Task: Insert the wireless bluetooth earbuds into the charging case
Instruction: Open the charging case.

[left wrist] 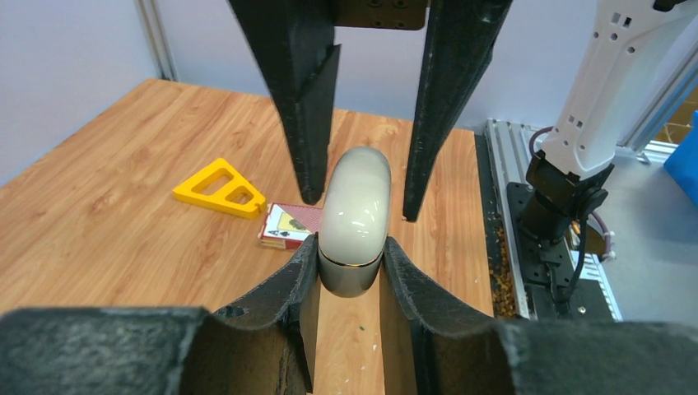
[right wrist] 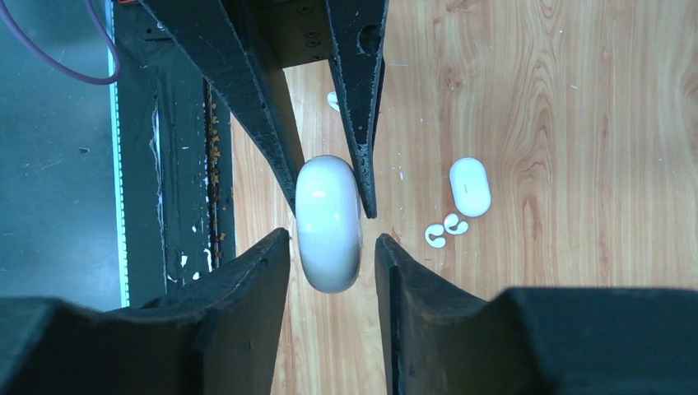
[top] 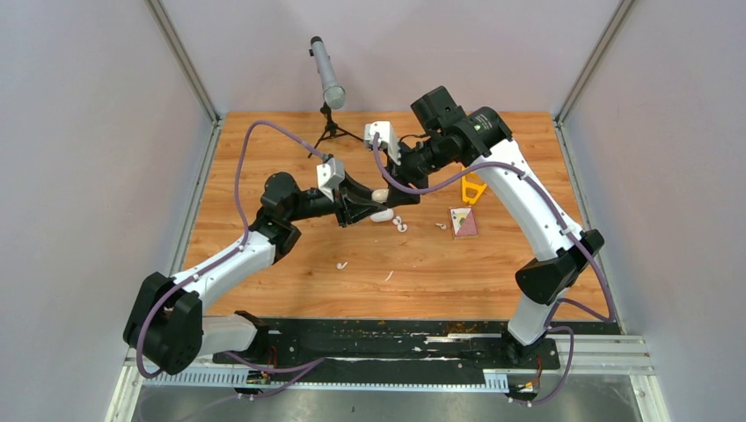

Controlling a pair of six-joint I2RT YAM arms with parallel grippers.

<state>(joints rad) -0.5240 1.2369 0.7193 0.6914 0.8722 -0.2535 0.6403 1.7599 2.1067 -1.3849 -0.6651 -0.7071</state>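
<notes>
My left gripper [left wrist: 350, 251] is shut on a closed white charging case [left wrist: 354, 216], held edge-on above the table with its lid seam just past the fingertips. My right gripper [right wrist: 332, 239] stands open around the same case [right wrist: 328, 222], with a gap on each side. In the top view both grippers meet at the case [top: 380, 194] over the table's middle. A second white case [right wrist: 470, 186] lies on the wood, with two earbuds [right wrist: 435, 236] [right wrist: 455, 223] beside it. Loose earbuds also lie at right [top: 442, 226] and nearer me [top: 342, 265].
A yellow triangular piece [top: 473, 189] and a playing-card box [top: 464, 221] lie to the right of the grippers. A telescope on a tripod [top: 328, 75] stands at the back. The black base rail [top: 387, 338] runs along the near edge.
</notes>
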